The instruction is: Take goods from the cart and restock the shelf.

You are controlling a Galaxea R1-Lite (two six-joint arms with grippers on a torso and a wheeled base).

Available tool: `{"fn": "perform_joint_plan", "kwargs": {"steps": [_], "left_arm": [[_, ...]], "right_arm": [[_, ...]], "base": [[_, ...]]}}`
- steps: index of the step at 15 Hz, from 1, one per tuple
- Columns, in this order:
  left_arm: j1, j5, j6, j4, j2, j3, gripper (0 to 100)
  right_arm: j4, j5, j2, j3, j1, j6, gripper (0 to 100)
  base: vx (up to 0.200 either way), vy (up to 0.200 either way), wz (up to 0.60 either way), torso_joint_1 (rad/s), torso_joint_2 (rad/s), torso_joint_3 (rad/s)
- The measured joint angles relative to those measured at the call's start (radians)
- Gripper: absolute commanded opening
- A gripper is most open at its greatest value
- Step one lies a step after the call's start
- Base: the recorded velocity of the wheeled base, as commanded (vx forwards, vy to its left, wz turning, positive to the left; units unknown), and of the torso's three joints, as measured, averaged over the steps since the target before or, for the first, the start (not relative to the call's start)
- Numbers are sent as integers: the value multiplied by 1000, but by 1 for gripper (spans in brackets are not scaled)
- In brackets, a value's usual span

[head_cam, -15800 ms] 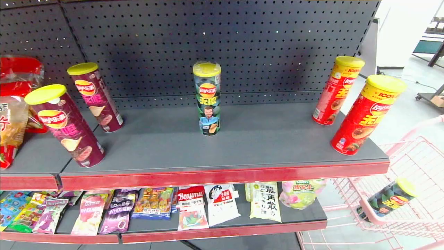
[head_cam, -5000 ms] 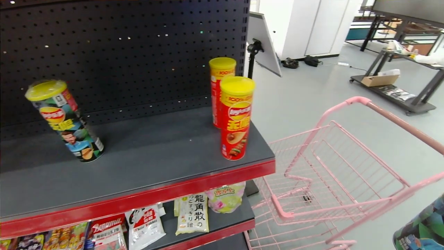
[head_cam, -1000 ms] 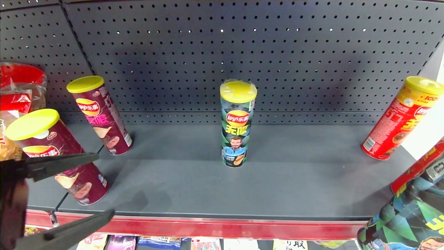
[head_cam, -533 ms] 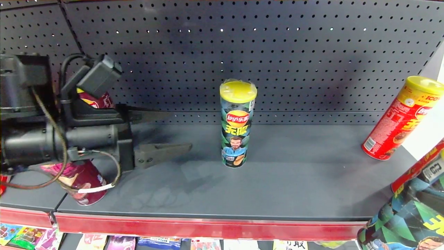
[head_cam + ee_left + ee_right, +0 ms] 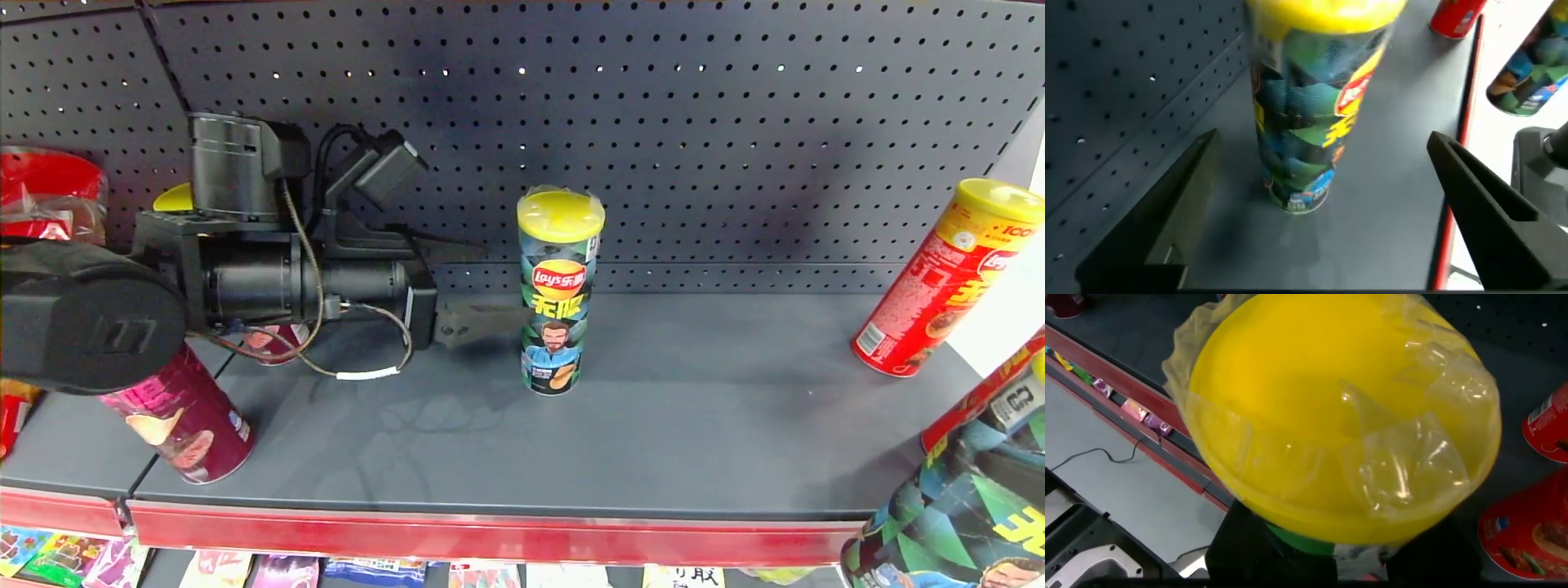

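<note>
Room first: the shelf (image 5: 678, 441) has a good stretch of bare grey deck between the standing green can (image 5: 560, 290) in the middle and the red can (image 5: 939, 278) out at the right end. There's more bare deck in front of the standing green can, up to the red front lip (image 5: 490, 535). The pegboard back (image 5: 694, 147) sits close behind that can. Over on the left, a maroon can (image 5: 184, 412) stands near the lip, partly under my left arm.

The head view gives me the layout, but the near finger overlaps the can there. The left wrist view sorts that out. The left gripper (image 5: 1323, 139) is spread wide, with a finger (image 5: 1180, 204) on the pegboard side and the other on the lip side. The standing green can sits upright between them, with a visible gap on both sides, so nothing is touching.

The right wrist view looks down on the yellow lid (image 5: 1339, 416) of the held green can (image 5: 963, 523), with crinkled clear wrap over it. From the head camera that can is at the lower right, in front of the lip and off the deck. A second red can (image 5: 976, 400) is tucked just behind it. The right gripper (image 5: 1004, 469) is clamped around the held green can, with a dark band across its body. I can't make out the fingertips.
</note>
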Motion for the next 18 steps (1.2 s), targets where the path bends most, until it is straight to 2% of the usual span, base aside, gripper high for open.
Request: {"fn": "perform_joint_plan", "kwargs": {"steps": [11,15,18], "left_arm": [[-37,8,-4,4,187,-220,100],[-55,7,-7,5,234,-277,100],[-83,10,-10,6,251,-284,100]], "right_arm": [[-1,-1,2,-4,-2,0,0],[0,-1,4,0,-2,0,0],[-3,-2,12,-1,-2,0,0]], "base": [[0,0,0,0,0,0],[0,0,0,0,0,0],[0,0,0,0,0,0]]}}
